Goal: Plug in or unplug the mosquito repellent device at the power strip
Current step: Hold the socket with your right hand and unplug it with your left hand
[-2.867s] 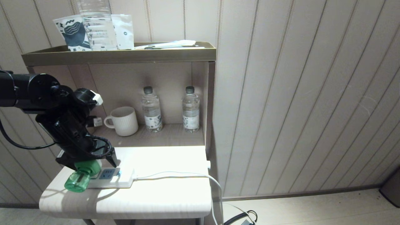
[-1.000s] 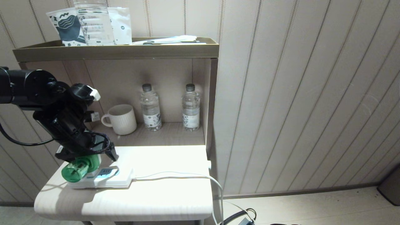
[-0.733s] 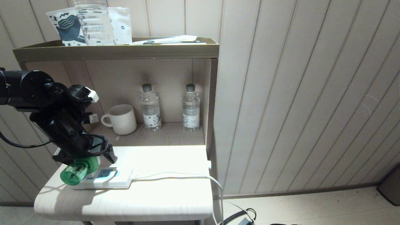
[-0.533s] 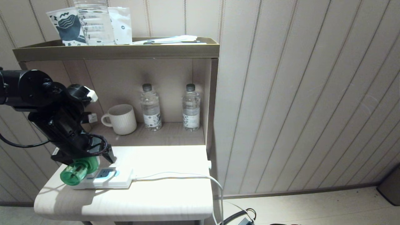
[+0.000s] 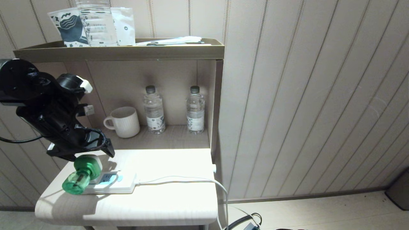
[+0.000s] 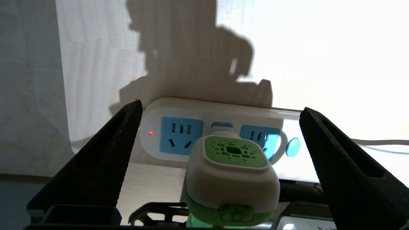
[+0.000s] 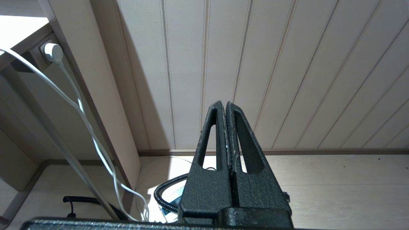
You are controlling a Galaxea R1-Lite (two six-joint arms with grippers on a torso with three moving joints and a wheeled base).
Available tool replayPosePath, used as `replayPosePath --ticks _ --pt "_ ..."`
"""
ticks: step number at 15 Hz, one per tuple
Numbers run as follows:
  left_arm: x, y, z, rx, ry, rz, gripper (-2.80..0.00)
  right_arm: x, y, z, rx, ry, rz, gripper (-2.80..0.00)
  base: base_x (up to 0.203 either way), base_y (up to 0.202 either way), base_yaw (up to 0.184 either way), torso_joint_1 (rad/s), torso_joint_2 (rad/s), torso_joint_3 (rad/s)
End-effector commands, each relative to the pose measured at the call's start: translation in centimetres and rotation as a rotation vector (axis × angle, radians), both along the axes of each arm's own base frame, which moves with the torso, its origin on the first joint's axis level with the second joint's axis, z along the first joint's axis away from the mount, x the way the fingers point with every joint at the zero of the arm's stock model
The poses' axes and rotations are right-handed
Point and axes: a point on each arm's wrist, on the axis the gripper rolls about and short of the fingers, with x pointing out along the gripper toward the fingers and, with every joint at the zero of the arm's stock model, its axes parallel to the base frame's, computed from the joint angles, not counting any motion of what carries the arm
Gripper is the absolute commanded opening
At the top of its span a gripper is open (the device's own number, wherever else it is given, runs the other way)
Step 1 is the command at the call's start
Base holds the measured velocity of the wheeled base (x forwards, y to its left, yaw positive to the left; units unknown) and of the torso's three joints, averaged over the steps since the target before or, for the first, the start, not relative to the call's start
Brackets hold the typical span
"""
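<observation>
Head view: pale wooden counter, flat white power strip with blue sockets, green-and-white mosquito repellent device plugged into middle socket. Left gripper just above it, fingers spread wide, gripping nothing. Looks like plug-in done; next, retract clear without knocking bottle. Right gripper parked low, fingers closed.
</observation>
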Motion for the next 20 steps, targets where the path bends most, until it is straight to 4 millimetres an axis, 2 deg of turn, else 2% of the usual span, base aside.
replayPosePath --ticks 1,5,10,14,15,17,20 --pt "-0.5 0.1 1.5 -0.001 -0.047 0.004 0.0 0.0 0.0 0.0 -0.001 0.001 0.0 -2.8 0.0 0.0 0.0 0.0 0.0 0.0" --pt "-1.4 0.2 4.2 0.014 -0.111 0.009 0.0 0.0 0.0 0.0 -0.001 0.001 0.0 -2.8 0.0 0.0 0.0 0.0 0.0 0.0" --pt "-2.9 0.4 6.4 0.011 -0.114 0.013 0.0 0.0 0.0 0.0 -0.001 0.001 0.0 -2.8 0.0 0.0 0.0 0.0 0.0 0.0" --pt "-3.0 0.5 6.9 0.021 -0.149 0.03 0.0 0.0 0.0 0.0 -0.001 0.001 0.0 -2.8 0.0 0.0 0.0 0.0 0.0 0.0" --pt "-2.9 0.7 7.5 0.019 -0.189 0.054 -2.8 0.0 0.0 0.0 -0.001 0.001 0.0 -2.8 0.0 0.0 0.0 0.0 0.0 0.0" --pt "-2.7 1.1 8.9 0.004 -0.29 0.114 -2.8 0.0 0.0 0.0 -0.001 0.001 0.0 -2.8 0.0 0.0 0.0 0.0 0.0 0.0" --pt "-3.8 1.6 10.0 0.033 -0.34 0.145 -2.8 0.0 0.0 0.0 -0.001 0.001 0.0 -2.8 0.0 0.0 0.0 0.0 0.0 0.0"
